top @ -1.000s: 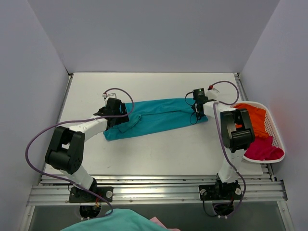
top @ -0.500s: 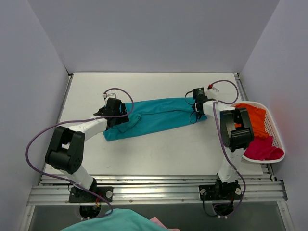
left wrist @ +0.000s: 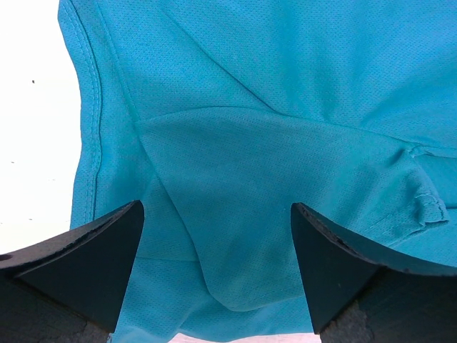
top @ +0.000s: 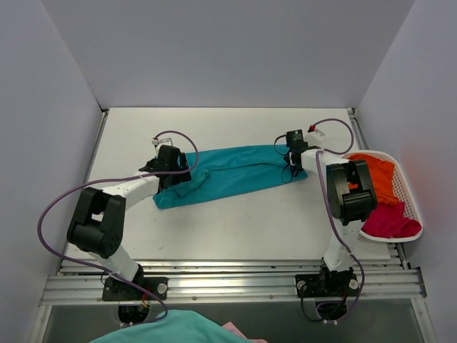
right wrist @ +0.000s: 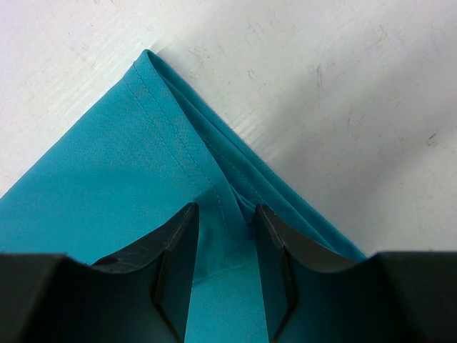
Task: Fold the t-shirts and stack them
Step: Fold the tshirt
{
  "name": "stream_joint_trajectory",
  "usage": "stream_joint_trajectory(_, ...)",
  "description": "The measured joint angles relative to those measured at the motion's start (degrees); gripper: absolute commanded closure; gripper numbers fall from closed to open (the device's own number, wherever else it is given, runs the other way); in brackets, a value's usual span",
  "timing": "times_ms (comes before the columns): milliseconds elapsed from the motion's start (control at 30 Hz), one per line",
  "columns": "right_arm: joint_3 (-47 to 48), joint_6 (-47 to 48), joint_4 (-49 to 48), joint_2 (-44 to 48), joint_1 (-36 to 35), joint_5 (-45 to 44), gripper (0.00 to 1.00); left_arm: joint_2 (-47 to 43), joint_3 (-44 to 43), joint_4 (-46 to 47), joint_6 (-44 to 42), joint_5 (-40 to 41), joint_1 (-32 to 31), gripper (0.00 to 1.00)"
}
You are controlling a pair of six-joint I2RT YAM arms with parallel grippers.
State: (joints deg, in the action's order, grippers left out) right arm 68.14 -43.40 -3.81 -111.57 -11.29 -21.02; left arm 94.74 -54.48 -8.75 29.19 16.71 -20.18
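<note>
Part-folded t-shirt on table; basket right, holding other shirts.

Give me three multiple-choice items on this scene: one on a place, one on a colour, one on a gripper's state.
1. Where does the orange cloth t-shirt lie?
A) in the white plastic lattice basket
B) on the floor
C) hung on the back wall

2. What colour is the long folded cloth t-shirt on the table?
A) magenta
B) teal
C) white

3. How does the left gripper stand?
A) shut on the basket's rim
B) shut on a sleeve
C) open over the cloth

Answers:
1 A: orange cloth fills the basket's far end at the table's right edge.
2 B: the cloth shows teal in every view.
3 C: the left wrist view shows its fingers wide apart, with cloth lying flat between them.
</note>
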Motion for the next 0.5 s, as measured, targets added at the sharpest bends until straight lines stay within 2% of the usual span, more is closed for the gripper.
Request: stream_joint_trajectory(500, 2.8, 0.2, 0.8, -0.5, 0.0, 0.0, 0.68, 0.2, 0.0, 0.0, -0.1, 0.0, 0.0, 0.07)
